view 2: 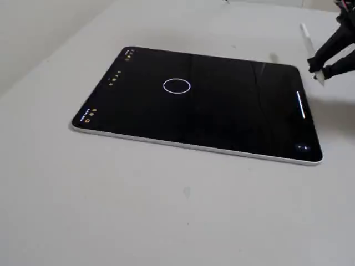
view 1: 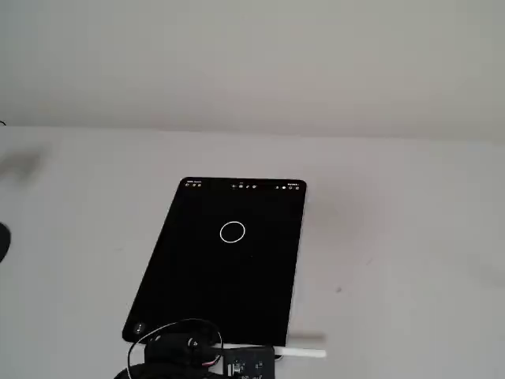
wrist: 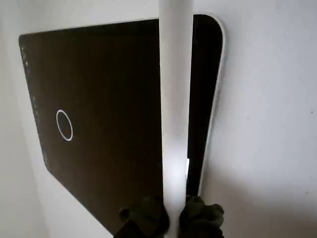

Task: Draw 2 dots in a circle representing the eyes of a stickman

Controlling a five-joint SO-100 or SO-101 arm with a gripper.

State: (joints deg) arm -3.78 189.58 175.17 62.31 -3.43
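A black tablet [view 1: 197, 300] lies flat on the white table. The circle [view 1: 233, 231] is a thin white ring on its screen, also seen in the wrist view [wrist: 64, 125] and the other fixed view [view 2: 177, 85]. I see no dots inside it. My gripper [wrist: 173, 215] is shut on a white stylus [wrist: 176, 99]. It hangs beyond the tablet's short edge, far from the circle, in both fixed views [view 1: 256, 362] [view 2: 321, 69]. The stylus [view 2: 308, 43] is held above the table, off the screen.
A row of small toolbar icons [view 1: 245, 186] runs along the tablet's far edge. Black cables [view 1: 177, 347] of the arm lie over the tablet's near corner. A pale wall [view 1: 252, 63] stands behind the table. A dark object [view 1: 3, 241] shows at the left edge.
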